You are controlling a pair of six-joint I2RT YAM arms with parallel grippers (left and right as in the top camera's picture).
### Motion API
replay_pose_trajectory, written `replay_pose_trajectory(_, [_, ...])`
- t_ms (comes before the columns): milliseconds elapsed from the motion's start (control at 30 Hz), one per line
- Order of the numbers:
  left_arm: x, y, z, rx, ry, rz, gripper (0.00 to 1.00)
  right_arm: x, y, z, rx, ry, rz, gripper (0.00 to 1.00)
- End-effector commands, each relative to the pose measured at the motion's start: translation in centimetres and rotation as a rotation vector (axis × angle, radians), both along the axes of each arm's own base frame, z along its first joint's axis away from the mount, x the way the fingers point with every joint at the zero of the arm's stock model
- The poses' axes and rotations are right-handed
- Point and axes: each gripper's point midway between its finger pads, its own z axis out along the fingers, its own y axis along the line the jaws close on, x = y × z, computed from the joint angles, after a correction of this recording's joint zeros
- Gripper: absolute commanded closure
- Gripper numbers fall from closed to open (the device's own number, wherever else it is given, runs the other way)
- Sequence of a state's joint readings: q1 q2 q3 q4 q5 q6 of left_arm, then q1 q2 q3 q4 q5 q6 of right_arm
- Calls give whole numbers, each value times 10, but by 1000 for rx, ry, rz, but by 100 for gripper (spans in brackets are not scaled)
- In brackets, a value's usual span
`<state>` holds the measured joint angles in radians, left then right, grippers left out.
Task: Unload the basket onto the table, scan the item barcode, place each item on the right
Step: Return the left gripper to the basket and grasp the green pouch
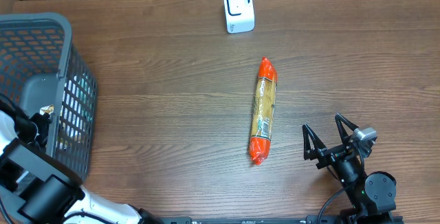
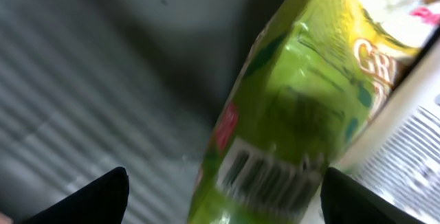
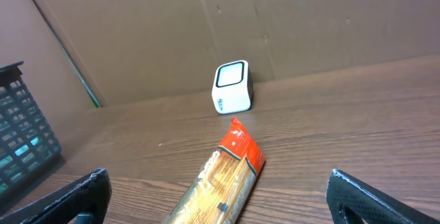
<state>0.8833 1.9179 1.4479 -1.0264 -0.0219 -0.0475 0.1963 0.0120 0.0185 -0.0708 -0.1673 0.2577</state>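
Although the brown wood-grain table (image 1: pixel 172 80) stretches away to the right of the left gripper (image 2: pixel 223 186), that gripper is down inside the grey plastic mesh basket (image 1: pixel 75 80), so the step in hand reads as pick-up, not scan. A long pasta packet with orange ends (image 1: pixel 262 110) lies well to its right, just ahead of the right gripper (image 1: pixel 322 122), whose fingers stand wide apart on nothing. Between the left fingers sits a glossy green plastic packet (image 2: pixel 289 114); they are apart, one visibly clear of it, nothing clamped. Next, I judge, they must close on it, lift it out, and carry it far forward and right to the small white box scanner (image 1: pixel 238 9), barcode facing; blurred dark bars near the fingers may be that code.
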Motion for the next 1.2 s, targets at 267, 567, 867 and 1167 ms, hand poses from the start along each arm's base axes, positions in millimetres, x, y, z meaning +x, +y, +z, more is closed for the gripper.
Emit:
replay_pose_trajectory(267, [8,7,-30,-8,13,-31,25,1,-2,-2,-3,-4,-10,0])
replay_pose_trajectory(567, [28,5,-28,30,-12,-116,23,1,-2,-2,-3,-4,-10,0])
replay_pose_trajectory(867, [47,6,-25,87,-21,-252,20,1,-2,-2,-3,-4,-10,0])
replay_pose_trajectory(1167, [59,21,-19,164,-47,-334,12,1,-2,-2,-3,-4,-10,0])
